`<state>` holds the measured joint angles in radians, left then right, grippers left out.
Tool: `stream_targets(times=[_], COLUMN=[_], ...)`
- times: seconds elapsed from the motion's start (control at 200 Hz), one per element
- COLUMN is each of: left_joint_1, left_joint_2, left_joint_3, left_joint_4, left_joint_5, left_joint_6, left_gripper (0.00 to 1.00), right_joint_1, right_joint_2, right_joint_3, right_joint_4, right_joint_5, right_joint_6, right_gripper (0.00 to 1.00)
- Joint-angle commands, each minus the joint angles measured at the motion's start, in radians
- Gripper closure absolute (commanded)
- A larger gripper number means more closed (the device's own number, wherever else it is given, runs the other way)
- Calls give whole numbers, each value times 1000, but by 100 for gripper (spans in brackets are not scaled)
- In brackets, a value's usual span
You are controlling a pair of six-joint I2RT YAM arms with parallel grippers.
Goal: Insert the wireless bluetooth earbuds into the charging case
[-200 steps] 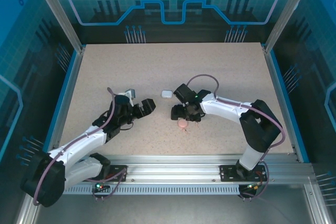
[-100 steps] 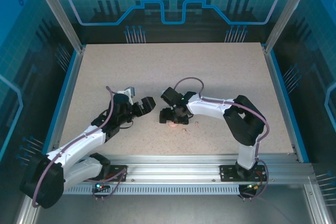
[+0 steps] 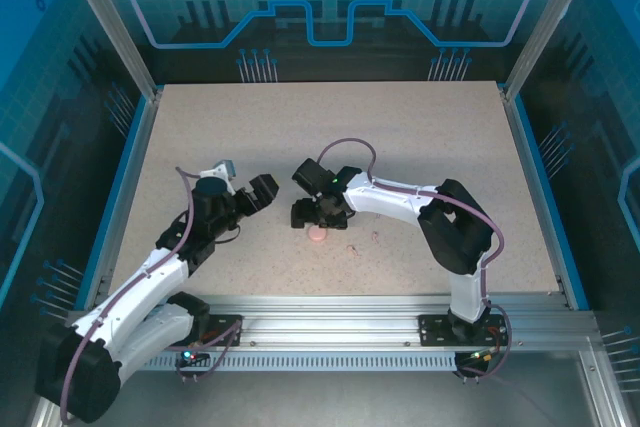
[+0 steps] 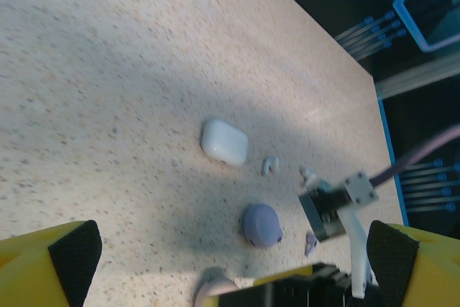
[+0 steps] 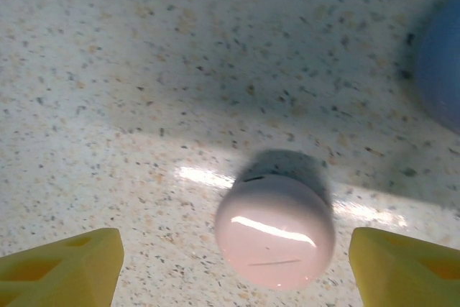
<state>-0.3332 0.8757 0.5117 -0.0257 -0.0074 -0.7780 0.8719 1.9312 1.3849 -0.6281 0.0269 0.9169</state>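
**Both arms shifted toward the left edge, and the pink case came along**

Both wrists sit nearer the left edge of the tabletop (image 3: 420,147) than a second ago. The pink case has slid that way together with the right wrist.

- Left gripper (image 3: 262,190): hovering left of mid-tabletop. I read the jaws as spread wide, with nothing between them.
- White case (image 4: 224,141): seen from the left wrist camera, lying flat on the tabletop with its lid shut.
- White earbud (image 4: 269,165): lying loose just beside the white case. A second white bud (image 4: 307,173) is a little further along, close to the right arm's wrist.
- Purple case (image 4: 261,225): near the white case but apart from it. It is a shut dome shape.
- Lilac bud (image 4: 311,242): or what looks like one, just beside the purple case and partly behind the right wrist.
- Pink case (image 5: 275,228): lid shut and seam visible. It lies about midway between the left and right edges, on the nearer half of the tabletop.
- Right gripper (image 5: 233,267): low over the pink case with jaws parted. There is one yellow fingertip on either side and bare tabletop between each tip and the case, so I see no grip.

No bud I can see is in any case.
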Motion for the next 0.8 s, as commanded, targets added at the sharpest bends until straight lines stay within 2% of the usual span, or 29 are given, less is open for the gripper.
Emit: stream_targets(times=[0.0, 0.525, 0.69, 0.795], left_joint_1=[49, 82, 84, 90], left_joint_2=[-15, -22, -15, -14], left_joint_3=[43, 45, 56, 63], left_joint_4=[-60, -14, 6, 7], left_joint_5=[23, 60, 62, 61], left_joint_6=[-20, -56, -69, -69], left_gripper=[1, 1, 1, 1], right_joint_1=[16, 31, 46, 55], right_joint_2=[7, 210, 231, 191], right_joint_3=[-4, 240, 325, 344], right_joint_4=[-41, -12, -43, -138], right_joint_5=[19, -94, -61, 51], right_joint_6=[38, -56, -104, -37], right_gripper=[17, 19, 19, 18])
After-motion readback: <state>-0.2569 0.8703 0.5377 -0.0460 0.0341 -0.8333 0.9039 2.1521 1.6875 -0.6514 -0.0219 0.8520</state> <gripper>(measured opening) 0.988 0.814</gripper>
